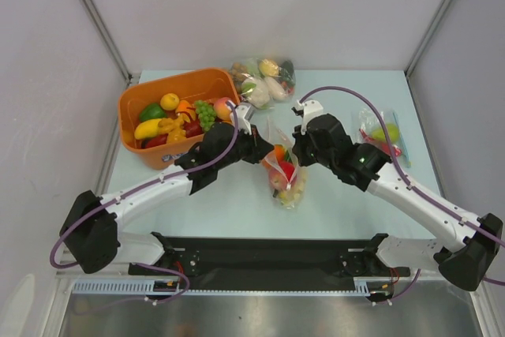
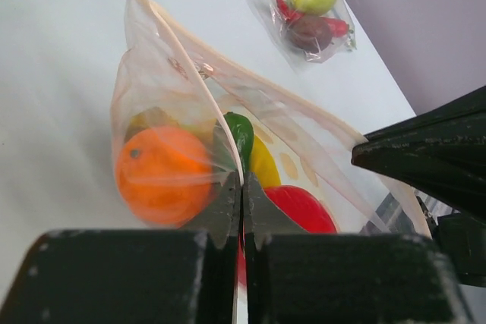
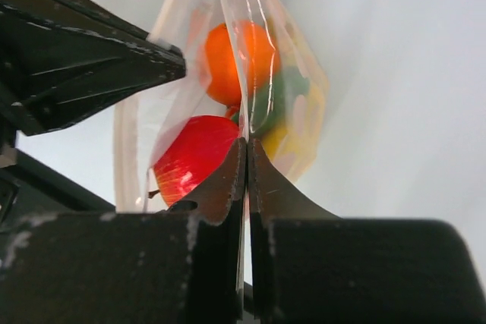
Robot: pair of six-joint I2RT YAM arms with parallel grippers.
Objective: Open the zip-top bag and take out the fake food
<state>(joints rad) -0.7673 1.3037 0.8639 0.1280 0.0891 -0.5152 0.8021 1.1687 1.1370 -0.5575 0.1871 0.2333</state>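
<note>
A clear zip-top bag (image 1: 288,183) hangs between my two grippers at the table's middle. It holds the fake food: an orange (image 2: 163,172), a red apple (image 2: 300,206), a green piece (image 2: 241,133) and a yellow piece (image 2: 262,163). My left gripper (image 2: 242,181) is shut on one thin wall of the bag's mouth. My right gripper (image 3: 247,146) is shut on the opposite wall, with the orange (image 3: 235,62) and apple (image 3: 194,161) hanging beyond it. From above, the left gripper (image 1: 267,153) and right gripper (image 1: 297,151) face each other across the bag's top. The mouth gapes a little between them.
An orange basket (image 1: 138,96) full of toy fruit stands at the back left, close behind the left arm. Another filled bag (image 1: 264,80) lies at the back centre. A third bag (image 1: 383,132) lies at the right, beside the right arm.
</note>
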